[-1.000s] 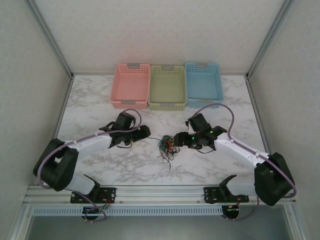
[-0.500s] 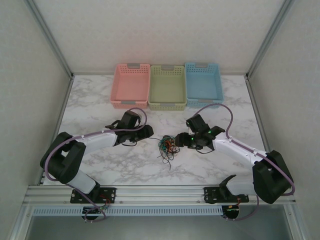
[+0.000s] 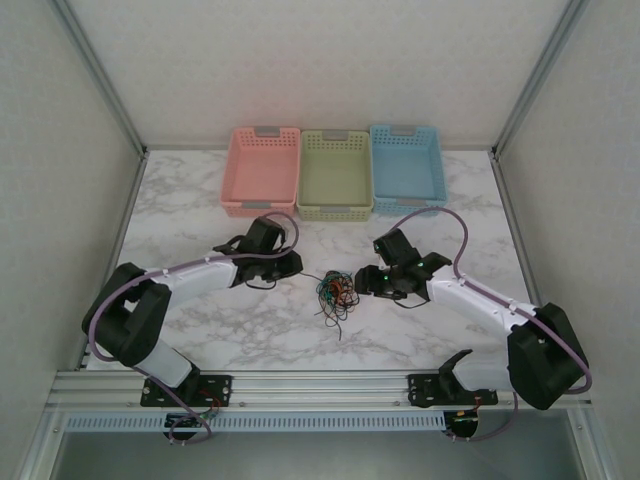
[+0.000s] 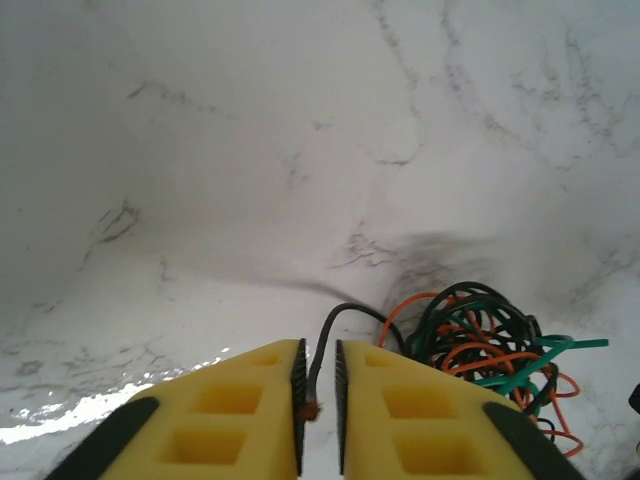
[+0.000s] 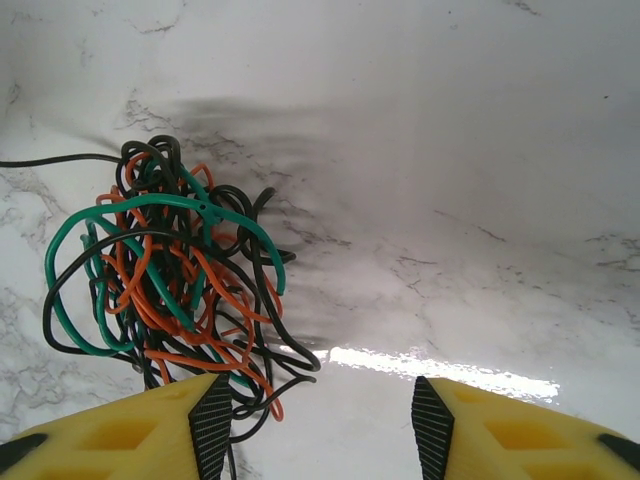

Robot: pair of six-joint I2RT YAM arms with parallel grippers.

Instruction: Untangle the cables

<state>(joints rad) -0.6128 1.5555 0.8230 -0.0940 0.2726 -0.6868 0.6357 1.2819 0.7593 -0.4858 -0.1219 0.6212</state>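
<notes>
The left pincer (image 4: 318, 400) is still slightly open around the loose end of one black cable (image 4: 340, 308), its yellow foam-like fingers (image 4: 230, 420) nearly touching with the strand between them. The right pincer (image 5: 320, 430) is spread wide and grips nothing, its left finger low against the near edge of the heap. The cables (image 5: 170, 280) lie in one loose knot on the worktop (image 3: 200, 210), between the two arms: thin round strands in black, orange and green, looped over and through one another, with a few black tails trailing toward the near edge. They look very light, soft and springy, so the whole clump will likely drag along when one strand is pulled unless the rest is pinned down. A free end or an outer loop, such as the big green arc on top, seems the best place to take hold. The worktop is smooth, glossy white marble pattern, offering little friction. Three slotted plastic baskets, pink (image 3: 261, 170), green (image 3: 335, 172) and blue (image 3: 407, 165), stand side by side, close together at the far edge.
</notes>
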